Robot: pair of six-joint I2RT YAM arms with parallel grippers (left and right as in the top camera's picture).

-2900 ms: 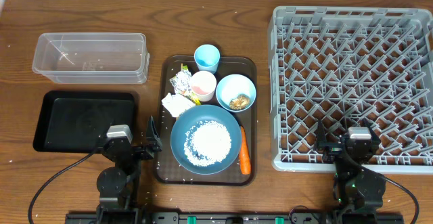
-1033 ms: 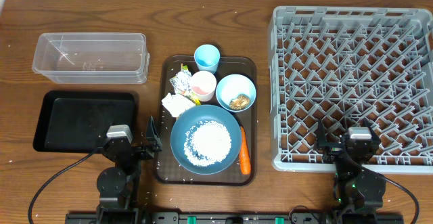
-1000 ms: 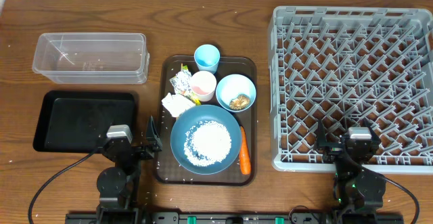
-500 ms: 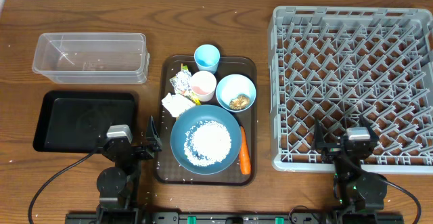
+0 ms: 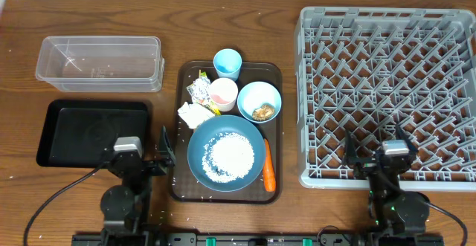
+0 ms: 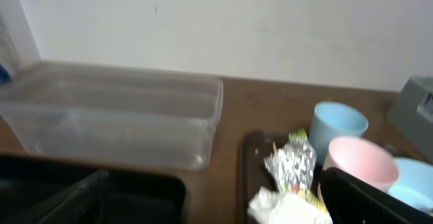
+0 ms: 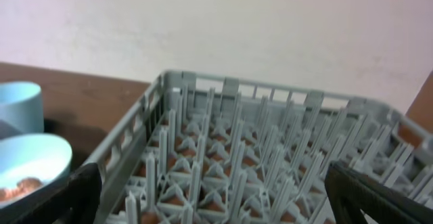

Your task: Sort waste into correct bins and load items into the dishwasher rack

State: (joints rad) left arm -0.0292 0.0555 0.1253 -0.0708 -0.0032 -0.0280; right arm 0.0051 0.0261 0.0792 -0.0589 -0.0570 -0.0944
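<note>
Poised wide open, empty, by the near edge (left gripper (image 6: 216,204), right gripper (image 7: 216,200) alike); risks scattering rice (image 5: 229,157) if tipping the dark blue bowl (image 5: 199,146), centre-bench toward that edge, on lifting

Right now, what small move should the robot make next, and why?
Probably reach the left gripper toward the crumpled white napkin. It and the right gripper are open and empty, nothing is sorted yet, and the napkin lies at the brown serving tray's left edge, nearest that arm.
</note>
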